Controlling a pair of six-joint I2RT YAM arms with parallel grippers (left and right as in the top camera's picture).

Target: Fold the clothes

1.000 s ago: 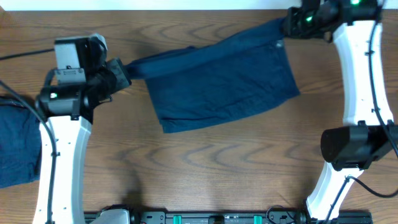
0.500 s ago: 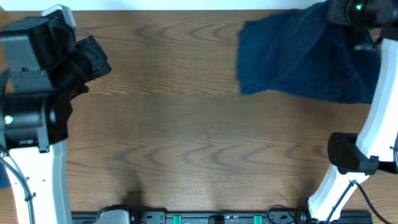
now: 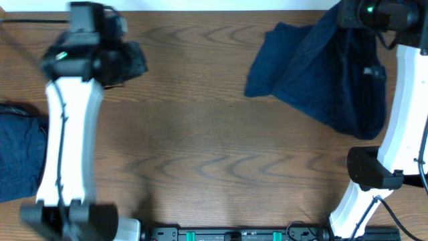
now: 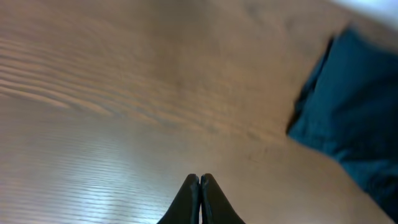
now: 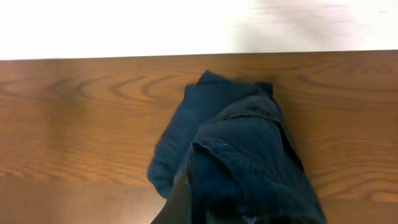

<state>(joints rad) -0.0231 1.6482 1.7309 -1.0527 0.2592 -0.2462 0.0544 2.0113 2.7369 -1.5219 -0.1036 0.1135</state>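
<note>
My left gripper [image 4: 200, 182] is pinched fully together with nothing in it, just hovering over the bare wood table [image 3: 200, 147] around 10 o'clock in the overhead view. My right gripper [image 3: 342, 15] is way up at 1 o'clock, clamped on the navy garment [image 3: 321, 67], which hangs off it all bunched and wrinkly, spreading toward 3 o'clock. In the right wrist view the cloth is piled over my fingers, so they're hidden. A second navy garment [image 3: 17, 161] lies at the 9 o'clock edge.
</note>
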